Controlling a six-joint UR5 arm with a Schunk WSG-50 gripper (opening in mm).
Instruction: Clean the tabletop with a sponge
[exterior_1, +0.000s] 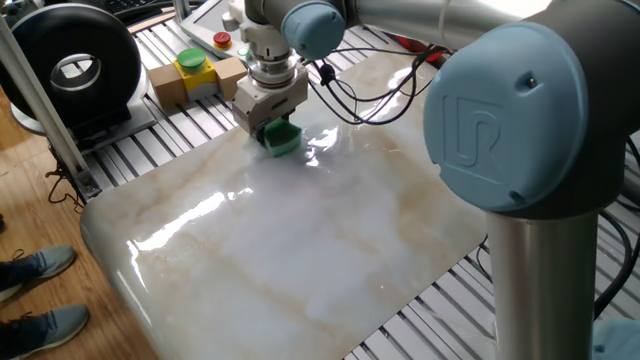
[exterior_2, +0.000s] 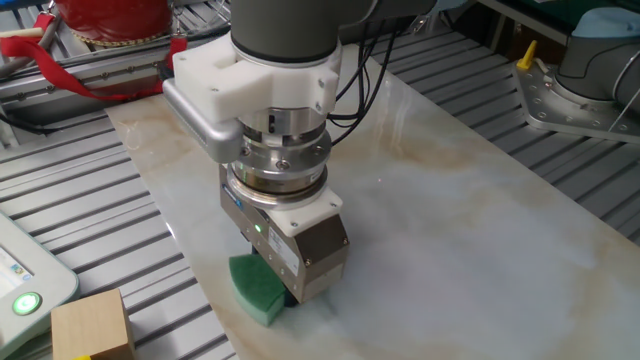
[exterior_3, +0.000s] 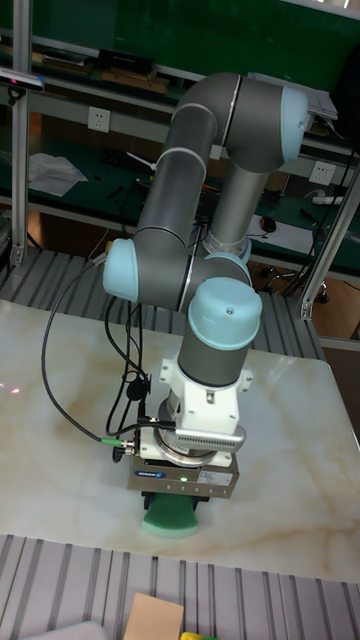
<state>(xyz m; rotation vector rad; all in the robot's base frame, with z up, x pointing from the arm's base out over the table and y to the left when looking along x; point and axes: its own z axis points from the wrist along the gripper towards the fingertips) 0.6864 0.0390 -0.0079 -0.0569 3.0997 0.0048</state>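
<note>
Gripper (exterior_2: 290, 296) clamps the sponge (exterior_2: 256, 290) flat against the tabletop (exterior_2: 470, 210), lower left of frame near the slab edge, evidently keeping wiping contact.

The arm (exterior_3: 190, 190) is built of thick grey tubular links with pale blue round joint caps — one cap carries an embossed "UR" mark. A white blocky wrist housing sits above a ribbed silver flange, and the gripper (exterior_2: 290, 292) has a brushed-metal body with a small green light. Black cables loop beside it.
</note>
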